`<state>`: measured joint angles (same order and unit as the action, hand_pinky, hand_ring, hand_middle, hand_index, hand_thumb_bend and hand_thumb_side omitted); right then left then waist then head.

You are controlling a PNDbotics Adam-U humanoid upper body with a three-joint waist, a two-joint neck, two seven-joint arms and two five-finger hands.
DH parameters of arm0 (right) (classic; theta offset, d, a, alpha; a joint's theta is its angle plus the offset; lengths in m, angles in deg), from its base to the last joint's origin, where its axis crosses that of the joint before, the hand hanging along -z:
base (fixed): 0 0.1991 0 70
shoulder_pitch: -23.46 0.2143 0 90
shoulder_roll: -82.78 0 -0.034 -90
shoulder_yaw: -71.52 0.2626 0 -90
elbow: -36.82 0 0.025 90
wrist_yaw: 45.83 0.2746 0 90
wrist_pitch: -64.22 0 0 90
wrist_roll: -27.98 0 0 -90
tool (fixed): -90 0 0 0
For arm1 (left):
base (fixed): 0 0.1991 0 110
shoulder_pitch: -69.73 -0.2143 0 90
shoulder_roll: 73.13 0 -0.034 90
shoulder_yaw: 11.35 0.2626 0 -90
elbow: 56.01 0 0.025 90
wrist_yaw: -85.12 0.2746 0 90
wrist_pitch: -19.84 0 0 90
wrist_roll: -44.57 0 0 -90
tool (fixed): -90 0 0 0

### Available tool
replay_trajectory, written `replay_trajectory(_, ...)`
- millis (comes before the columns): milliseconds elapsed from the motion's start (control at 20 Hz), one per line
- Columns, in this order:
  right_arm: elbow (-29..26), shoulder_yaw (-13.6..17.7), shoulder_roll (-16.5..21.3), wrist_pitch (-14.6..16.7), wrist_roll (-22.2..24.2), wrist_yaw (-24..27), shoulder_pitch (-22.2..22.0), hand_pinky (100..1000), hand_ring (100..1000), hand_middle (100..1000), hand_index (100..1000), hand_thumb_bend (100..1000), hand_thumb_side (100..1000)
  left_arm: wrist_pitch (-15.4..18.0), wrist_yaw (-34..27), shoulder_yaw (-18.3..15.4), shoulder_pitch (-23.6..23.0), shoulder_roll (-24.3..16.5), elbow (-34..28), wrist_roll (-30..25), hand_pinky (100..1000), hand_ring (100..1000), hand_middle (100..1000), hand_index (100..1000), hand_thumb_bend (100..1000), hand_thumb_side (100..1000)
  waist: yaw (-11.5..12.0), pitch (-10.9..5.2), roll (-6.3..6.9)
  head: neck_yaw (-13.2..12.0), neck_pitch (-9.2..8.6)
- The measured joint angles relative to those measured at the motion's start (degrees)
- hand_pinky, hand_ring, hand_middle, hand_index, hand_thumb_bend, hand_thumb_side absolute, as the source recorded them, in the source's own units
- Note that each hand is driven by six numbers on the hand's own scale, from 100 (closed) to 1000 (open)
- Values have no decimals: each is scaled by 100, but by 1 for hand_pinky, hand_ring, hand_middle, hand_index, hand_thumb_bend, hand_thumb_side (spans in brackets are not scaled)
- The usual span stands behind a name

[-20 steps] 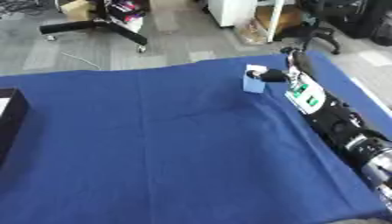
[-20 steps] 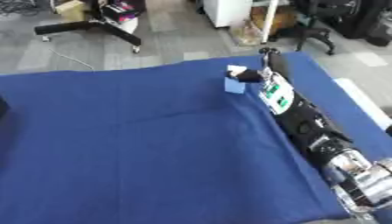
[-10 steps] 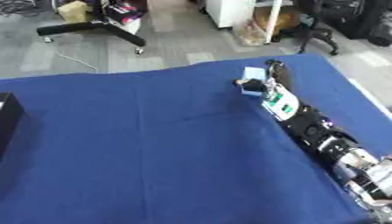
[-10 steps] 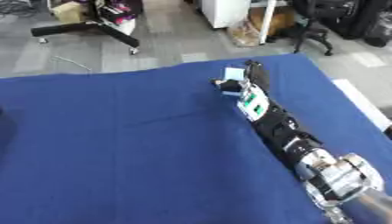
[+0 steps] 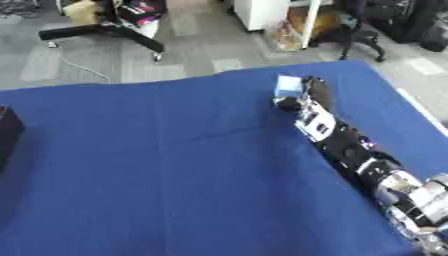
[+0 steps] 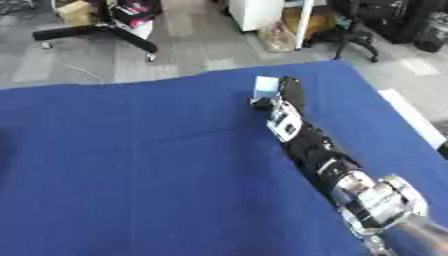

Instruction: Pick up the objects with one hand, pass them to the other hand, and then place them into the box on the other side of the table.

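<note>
Where the blue tablecloth (image 5: pixel 157 165) meets the left edge, a black box (image 5: pixel 7 131) sits partly out of view. Far to its right, near the table's far edge, the right hand (image 5: pixel 302 97) has its fingers curled round a small light-blue block (image 5: pixel 287 85).

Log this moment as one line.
right hand: shut on light blue object | left hand: not in view | box: table's left edge

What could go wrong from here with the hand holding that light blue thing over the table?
The right hand holds the light blue object only at its fingertips, so it might slip onto the blue cloth. The left hand is out of view, so the handover may need a long reach. The black box sits at the far left edge.
</note>
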<state>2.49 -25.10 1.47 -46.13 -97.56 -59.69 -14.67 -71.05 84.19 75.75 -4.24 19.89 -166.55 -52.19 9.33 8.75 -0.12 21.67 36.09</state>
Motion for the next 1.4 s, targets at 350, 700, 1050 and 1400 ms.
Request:
replay_trajectory(350,-395,-39,6,154,-708,167,-134,318,446,375,398,414,100,-31,1,0,0,43,5,28,736,783,688,887,487,749,-57,-4,-19,-40,0)
replay_trajectory(700,-879,-366,8,478,-1210,477,-285,321,436,364,391,414,100,-72,6,0,-28,43,70,69,730,778,679,884,475,750,-126,-42,-75,-57,-1)
replay_trajectory(1050,-1881,-1068,-46,867,-1156,207,-407,356,448,386,417,437,121,-183,-1,19,-13,44,377,139,725,783,680,882,468,752,-315,-107,-124,-344,-1)
replay_trajectory(1400,-2965,-1958,-661,1516,-917,-442,-471,393,460,408,442,355,200,-330,-151,255,343,-18,935,-13,708,795,694,888,491,727,-391,-176,-147,-522,-1)
